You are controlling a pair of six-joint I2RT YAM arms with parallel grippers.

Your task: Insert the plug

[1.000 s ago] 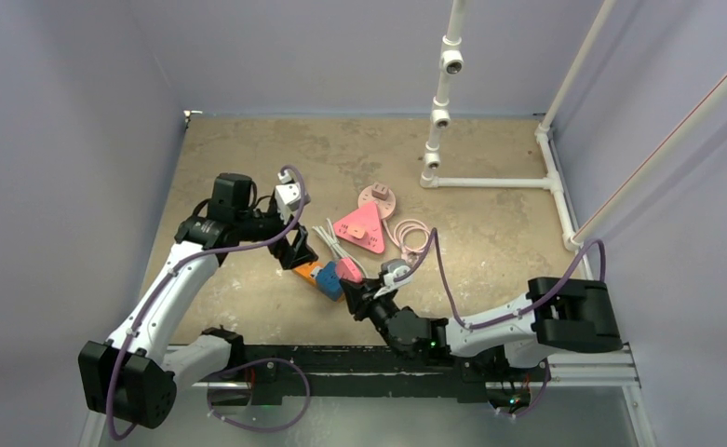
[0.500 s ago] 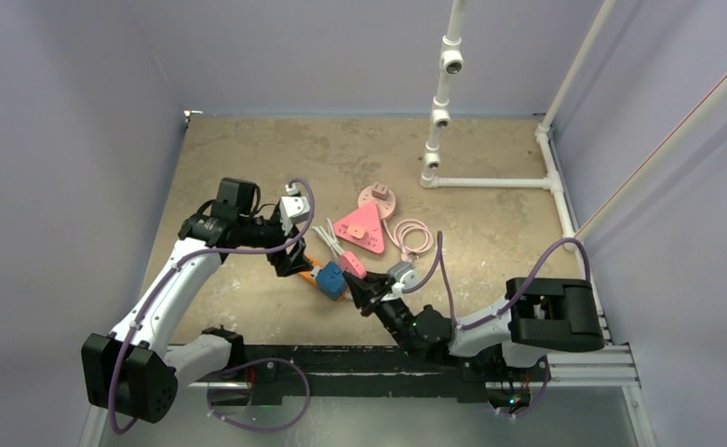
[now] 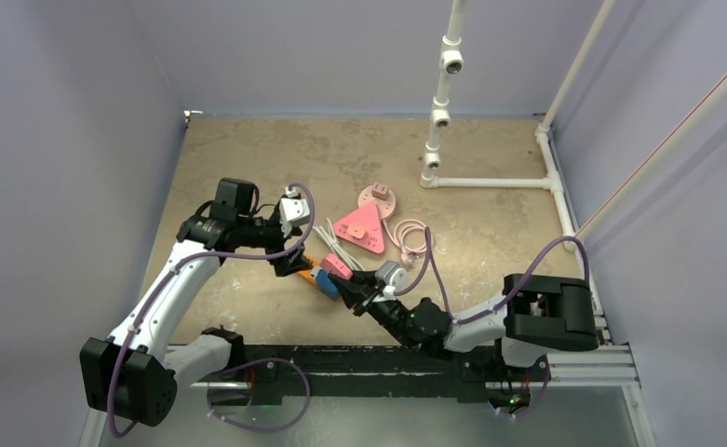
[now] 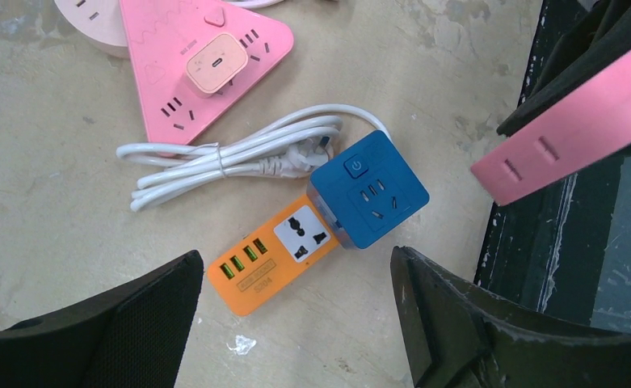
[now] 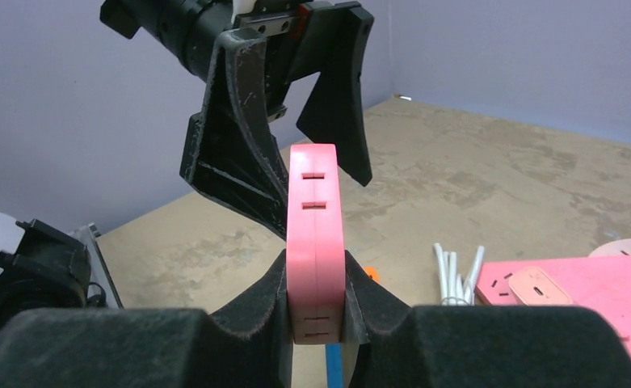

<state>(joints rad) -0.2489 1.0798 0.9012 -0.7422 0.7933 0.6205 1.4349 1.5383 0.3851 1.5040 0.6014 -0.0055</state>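
While the right end effector clamps the pink block, the left end effector hangs open, seemingly poised to brace the orange strip.

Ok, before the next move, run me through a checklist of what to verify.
1. right gripper shut on pink strip: ok.
2. left gripper open: ok.
3. orange strip and blue cube below the left gripper: ok.
4. white plug free to grasp: cannot tell; it lies right against the cube.
5. Pink strip clear of the left fingers: cannot tell; they look close.
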